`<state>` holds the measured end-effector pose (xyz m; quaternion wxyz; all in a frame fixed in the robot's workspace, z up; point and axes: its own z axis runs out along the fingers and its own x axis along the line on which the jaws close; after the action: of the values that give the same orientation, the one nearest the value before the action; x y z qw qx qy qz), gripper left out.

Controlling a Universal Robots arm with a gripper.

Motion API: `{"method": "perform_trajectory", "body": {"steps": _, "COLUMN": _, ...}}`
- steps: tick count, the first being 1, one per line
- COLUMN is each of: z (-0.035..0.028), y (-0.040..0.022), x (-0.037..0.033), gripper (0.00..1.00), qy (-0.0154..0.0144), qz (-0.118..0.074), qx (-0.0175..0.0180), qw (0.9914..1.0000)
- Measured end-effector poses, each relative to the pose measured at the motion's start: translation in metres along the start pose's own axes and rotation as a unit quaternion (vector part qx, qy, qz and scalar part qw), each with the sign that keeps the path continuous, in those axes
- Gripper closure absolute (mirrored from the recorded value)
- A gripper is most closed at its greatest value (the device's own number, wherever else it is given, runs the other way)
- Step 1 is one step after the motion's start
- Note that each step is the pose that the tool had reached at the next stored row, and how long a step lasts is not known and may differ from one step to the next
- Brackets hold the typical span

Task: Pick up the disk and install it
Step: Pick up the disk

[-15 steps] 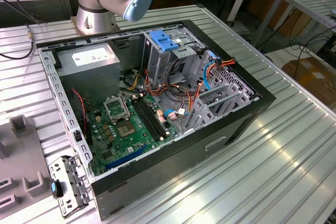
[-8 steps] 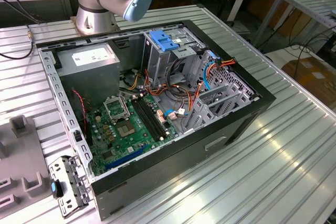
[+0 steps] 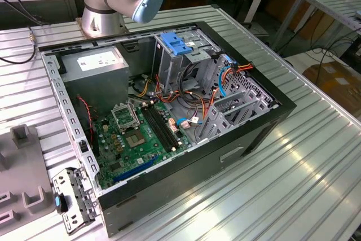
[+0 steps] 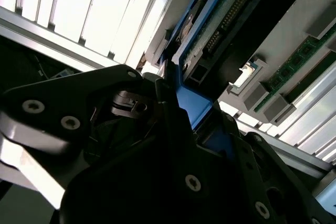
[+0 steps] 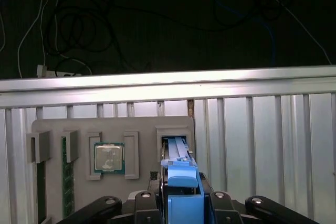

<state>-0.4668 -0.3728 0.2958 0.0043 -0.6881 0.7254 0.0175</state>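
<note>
In both wrist views the disk point(image 5: 181, 183) stands on edge between my black fingers point(image 5: 144, 199), its blue plastic frame toward the first wrist camera. The second wrist view shows its green circuit-board face and dark casing point(image 4: 231, 11) reaching away from the gripper point(image 4: 181, 111) toward a grey fixture. My gripper point(image 5: 181, 203) is shut on the disk's blue frame. The disk's far end sits at the fixture's narrow slot point(image 5: 175, 141); I cannot tell whether it rests in the slot or hangs just clear of it.
The grey fixture point(image 5: 52, 129) also holds a processor chip point(image 5: 109, 158) and a memory stick point(image 5: 65, 177). In the exterior view an open computer case point(image 3: 265, 134) lies on the ribbed metal table point(image 3: 293, 196), with a blue-latched drive cage point(image 3: 177, 44) and a grey power supply point(image 3: 96, 63).
</note>
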Motion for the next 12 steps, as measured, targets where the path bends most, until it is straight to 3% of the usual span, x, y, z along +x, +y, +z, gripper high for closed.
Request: {"method": "perform_trajectory", "body": {"steps": 12, "z": 0.0000, "y": 0.0000, "x": 0.0000, "gripper": 0.63, "qy": 0.0002, "qz": -0.010, "qx": -0.0003, "qw": 0.99995}}
